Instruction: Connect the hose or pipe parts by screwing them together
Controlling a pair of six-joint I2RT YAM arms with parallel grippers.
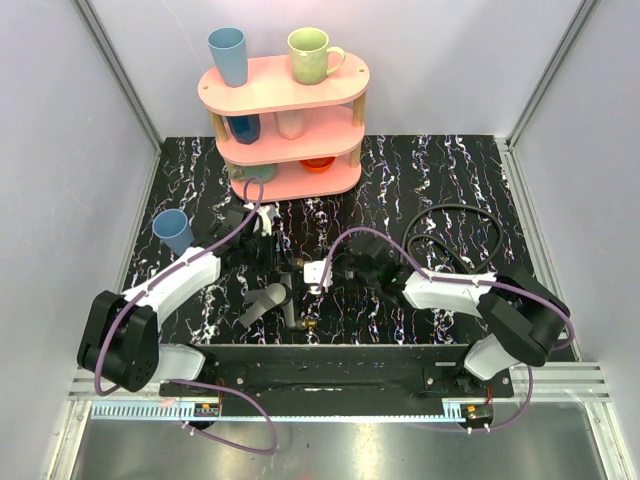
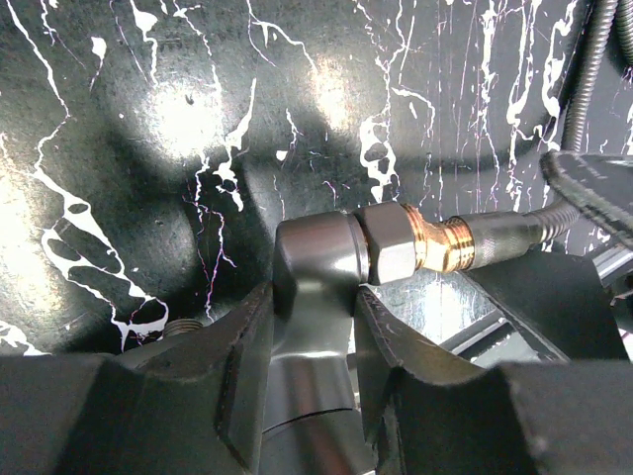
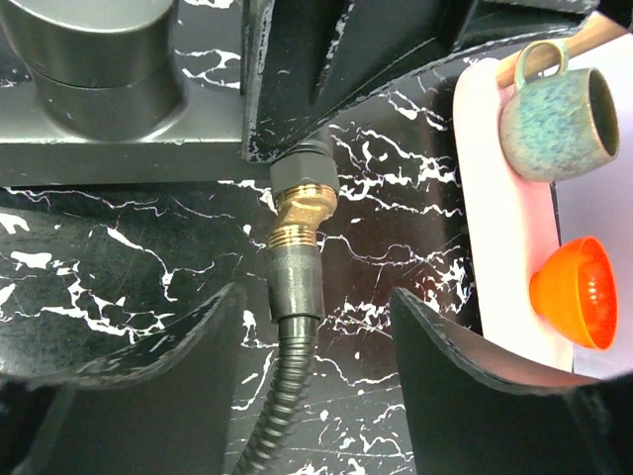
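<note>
- Brass fitting (image 3: 302, 213) joins hose (image 3: 284, 396) end to grey nozzle (image 2: 315, 247), at table (image 1: 430, 170) centre, btwn my arms.
- L gripper (image 2: 312, 297) clamped on nozzle.
- R gripper (image 3: 316, 297): jaws apart, either side of hose, not touching.

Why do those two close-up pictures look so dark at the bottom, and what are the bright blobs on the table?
Left wrist view: soft white glare patches on the glossy table; the left fingers are dark and blurry. Right wrist view: brass fitting sharp, right fingers shadowed. Top view: evenly lit.
</note>
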